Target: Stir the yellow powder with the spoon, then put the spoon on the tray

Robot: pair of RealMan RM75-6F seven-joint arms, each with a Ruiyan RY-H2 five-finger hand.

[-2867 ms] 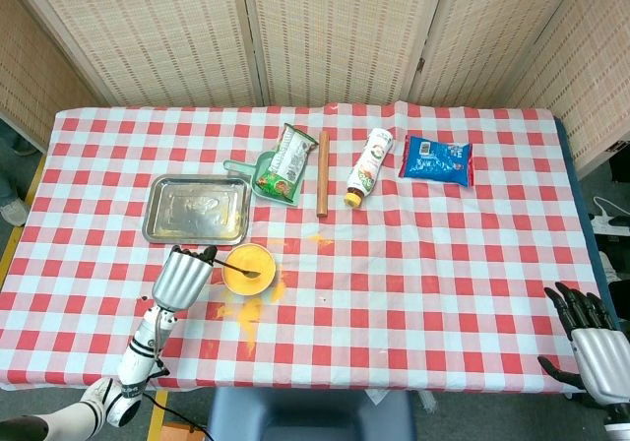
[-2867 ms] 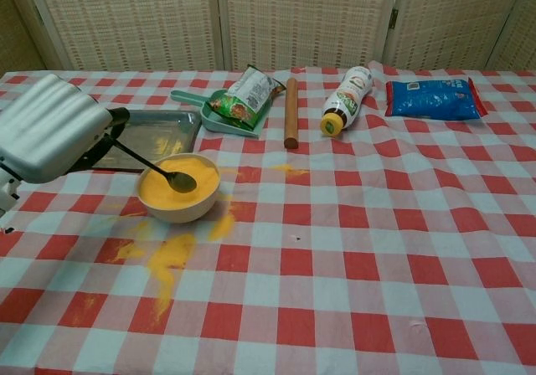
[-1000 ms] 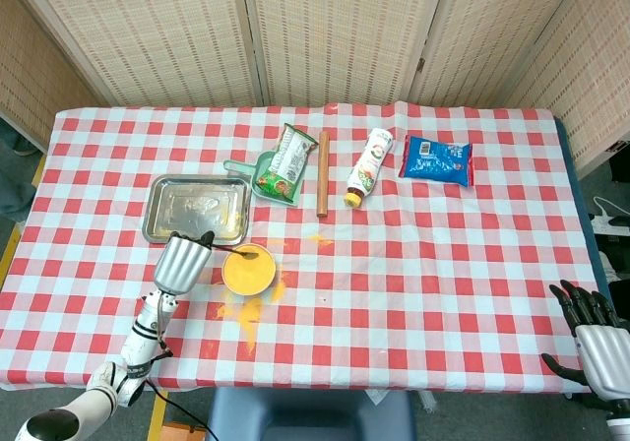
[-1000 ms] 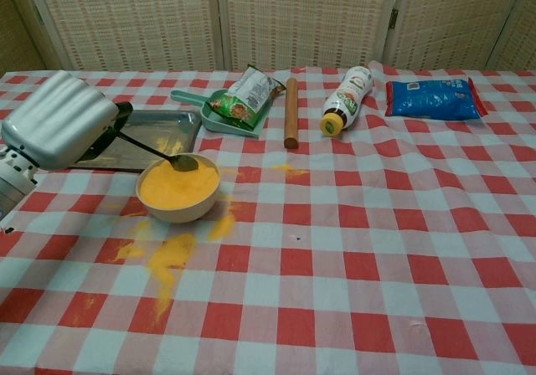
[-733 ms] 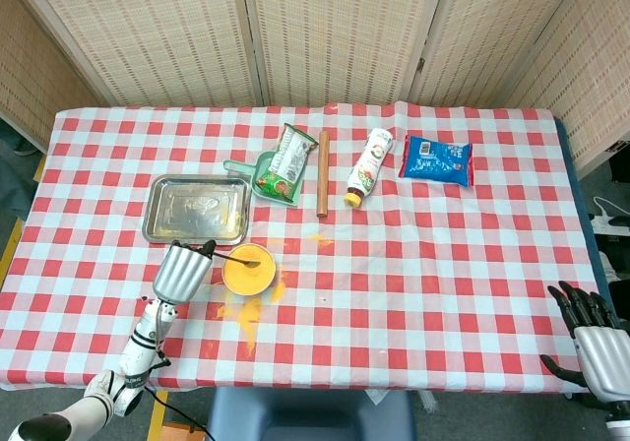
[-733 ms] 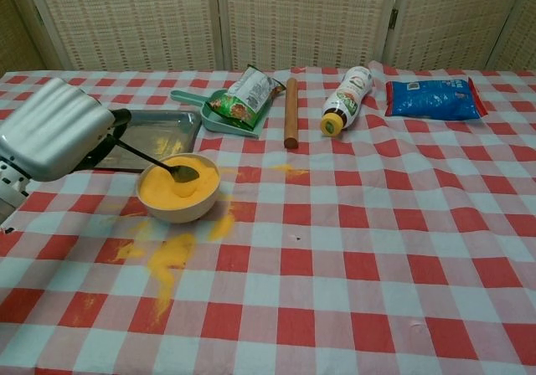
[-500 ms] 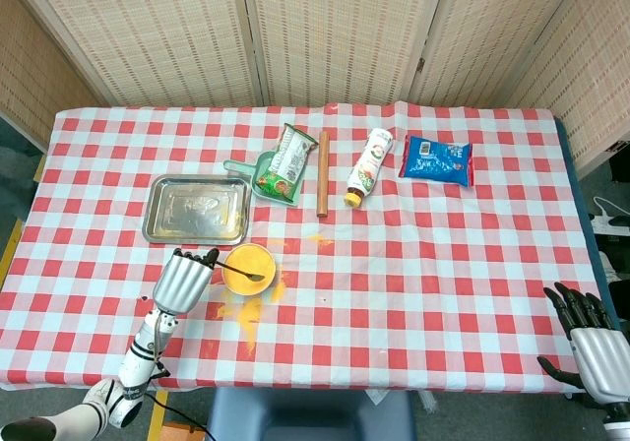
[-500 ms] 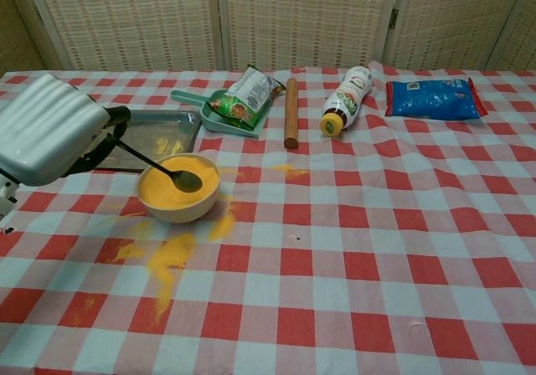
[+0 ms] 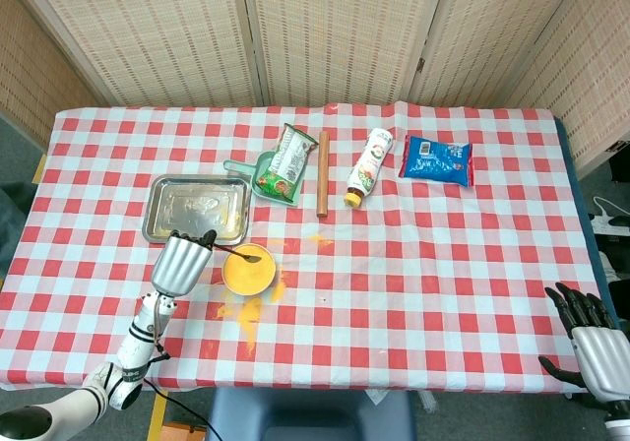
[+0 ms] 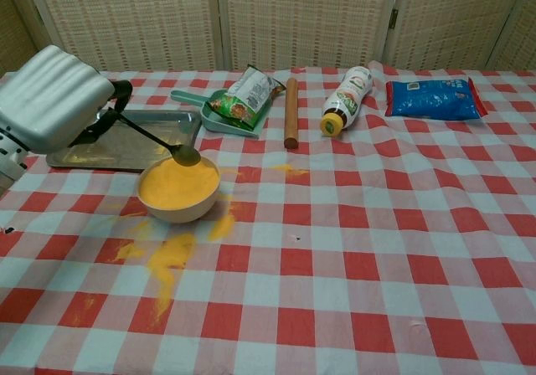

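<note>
Spoon is being pinched by its handle in the left hand, its head sitting at the far rim of the bowl of yellow powder. Just beyond the bowl, to the left, the tray is lying flat. Spilled powder is lying on the tablecloth near the bowl. At the near right edge the right hand is hovering with fingers spread, holding nothing.

Left robot hand raised, fingers curled closed; right robot hand also raised, fingers spread.
</note>
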